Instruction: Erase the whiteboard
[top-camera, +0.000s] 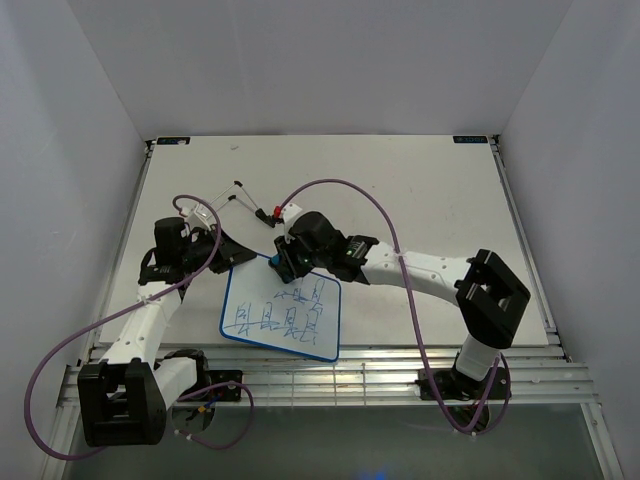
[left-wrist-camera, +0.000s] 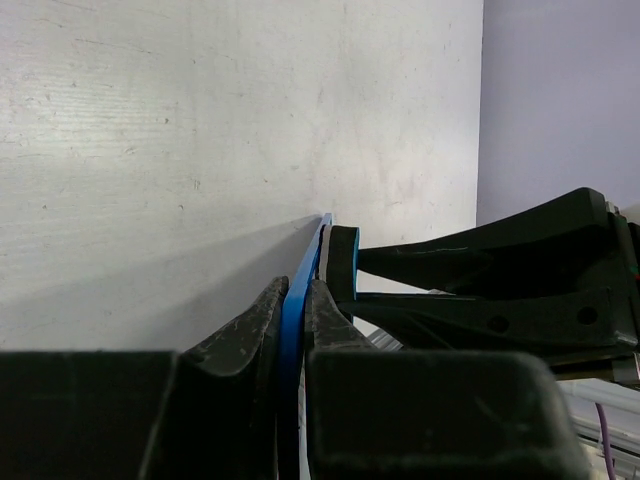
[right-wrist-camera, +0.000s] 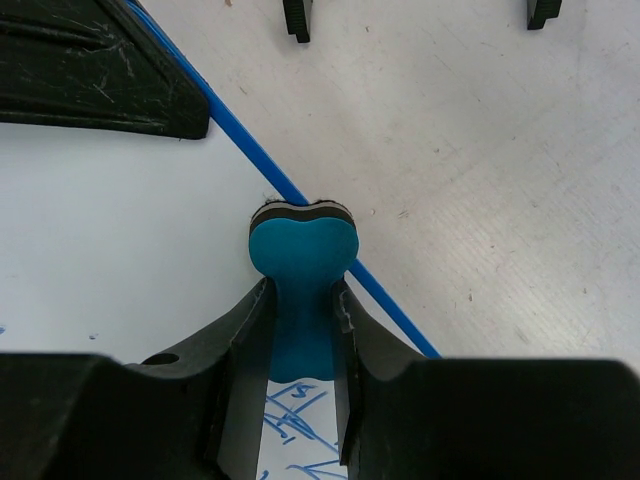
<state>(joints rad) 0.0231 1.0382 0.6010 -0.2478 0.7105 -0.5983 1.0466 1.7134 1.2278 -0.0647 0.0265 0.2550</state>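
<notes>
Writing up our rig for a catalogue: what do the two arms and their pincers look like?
The left arm and right arm are white shells with blocky black joint housings. A purple cable loops along each. The left pincer and right pincer have black tapered fingers, scuffed with pale scratches.

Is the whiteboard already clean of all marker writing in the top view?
No, blue marker scribbles cover the near part of the whiteboard.
</notes>
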